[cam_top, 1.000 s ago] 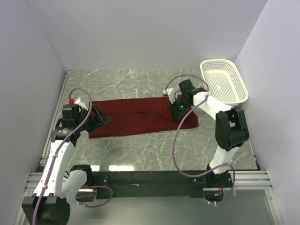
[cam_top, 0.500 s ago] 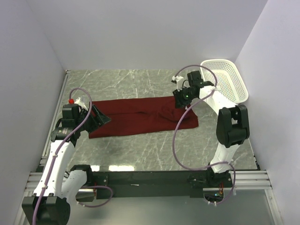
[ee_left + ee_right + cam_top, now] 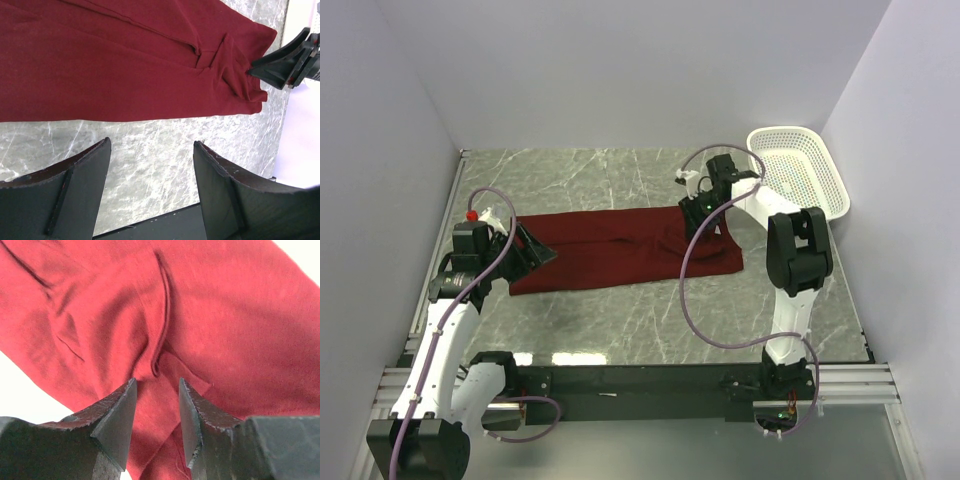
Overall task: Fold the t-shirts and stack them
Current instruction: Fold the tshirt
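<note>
The maroon t-shirt point(image 3: 620, 248) lies folded into a long strip across the middle of the marble table. It also shows in the left wrist view point(image 3: 125, 60) and fills the right wrist view point(image 3: 165, 315). My left gripper point(image 3: 532, 250) is open and empty, hovering over the strip's left end. Its fingers point(image 3: 70, 195) frame bare marble beside the cloth's edge. My right gripper point(image 3: 698, 215) is open just above the strip's right end, its fingers point(image 3: 112, 415) either side of a fabric fold, holding nothing.
A white perforated basket point(image 3: 798, 172) stands at the back right corner. Grey walls close in the left, back and right. The black rail point(image 3: 640, 380) with the arm bases runs along the near edge.
My right gripper moved from the shirt's right end toward the back, then swung slightly left over the cloth's far right edge. The left arm has not moved.
</note>
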Robot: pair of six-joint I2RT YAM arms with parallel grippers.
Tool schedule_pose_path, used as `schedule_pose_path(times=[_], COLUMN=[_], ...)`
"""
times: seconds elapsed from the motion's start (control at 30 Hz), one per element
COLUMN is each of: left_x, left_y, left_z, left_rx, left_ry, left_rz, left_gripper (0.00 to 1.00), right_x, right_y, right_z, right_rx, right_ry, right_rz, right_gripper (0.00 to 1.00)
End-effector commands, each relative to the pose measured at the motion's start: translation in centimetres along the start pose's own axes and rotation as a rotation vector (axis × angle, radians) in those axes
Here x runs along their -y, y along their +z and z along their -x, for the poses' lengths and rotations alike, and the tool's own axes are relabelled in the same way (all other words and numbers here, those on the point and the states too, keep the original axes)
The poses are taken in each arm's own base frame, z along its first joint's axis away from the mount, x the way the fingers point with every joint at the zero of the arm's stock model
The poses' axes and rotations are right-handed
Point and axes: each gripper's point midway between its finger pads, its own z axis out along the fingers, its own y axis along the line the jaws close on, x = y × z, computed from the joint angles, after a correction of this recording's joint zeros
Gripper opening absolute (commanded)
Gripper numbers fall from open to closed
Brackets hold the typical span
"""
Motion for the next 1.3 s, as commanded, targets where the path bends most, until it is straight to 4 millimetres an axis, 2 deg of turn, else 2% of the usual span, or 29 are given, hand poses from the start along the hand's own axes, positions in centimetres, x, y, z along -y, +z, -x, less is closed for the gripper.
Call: schedule_pose_path(times=[0.0,0.2,0.43,0.5,0.53,0.67,0.7,0.77,0.8,0.83,0.87,0.93,1.03,1.23,1.27], left_x=[0.7,0.8,0.7,0.8,0.8,0.6,0.6,0.7,0.6,0.6,0.6,0.6,0.7,0.8,0.8], left_y=[-0.2,-0.3,-0.3,-0.3,-0.3,-0.4,-0.4,-0.5,-0.5,-0.4,-0.5,-0.4,-0.4,-0.4,-0.4], left_z=[0.4,0.4,0.3,0.4,0.4,0.4,0.4,0.4,0.4,0.4,0.3,0.4,0.4,0.4,0.4], left_rx=[0.016,0.016,0.014,0.017,0.017,0.017,0.019,0.021,0.019,0.019,0.018,0.018,0.018,0.018,0.018], left_ry=[0.018,0.020,0.022,0.020,0.022,0.024,0.027,0.029,0.026,0.026,0.025,0.025,0.023,0.025,0.024], left_rz=[-0.029,-0.029,-0.026,-0.030,-0.030,-0.023,-0.022,-0.021,-0.018,-0.020,-0.019,-0.023,-0.028,-0.028,-0.029], left_gripper=[0.72,0.72,0.72,0.72,0.72,0.72,0.72,0.72,0.72,0.72,0.72,0.72,0.72,0.72,0.72], right_x=[-1.2,-1.7,-0.9,-0.8,-0.8,-1.7,-2.0,-3.1,-3.4,-4.5,-5.1,-5.9,-7.5,-10.9,-11.3], right_y=[-0.5,0.5,0.9,1.1,1.1,1.0,0.4,0.2,-0.9,-0.9,-1.9,-2.4,-2.6,-1.4,-1.6], right_z=[2.4,2.4,2.0,1.9,1.9,2.0,2.6,2.6,3.5,3.2,3.8,4.0,3.4,-0.2,-0.3], right_rx=[0.043,0.013,-0.015,-0.024,-0.027,-0.033,-0.015,-0.013,0.020,0.014,0.039,0.049,0.044,-0.051,-0.048], right_ry=[-0.059,-0.056,-0.052,-0.057,-0.060,-0.101,-0.122,-0.165,-0.196,-0.220,-0.242,-0.267,-0.297,-0.348,-0.361], right_rz=[0.038,0.048,0.006,-0.001,-0.003,-0.001,-0.017,-0.029,-0.066,-0.065,-0.080,-0.105,-0.119,-0.059,-0.048], right_gripper=[0.47,0.46,0.45,0.42,0.39,0.00,0.00,0.00,0.00,0.00,0.00,0.00,0.00,0.10,0.15])
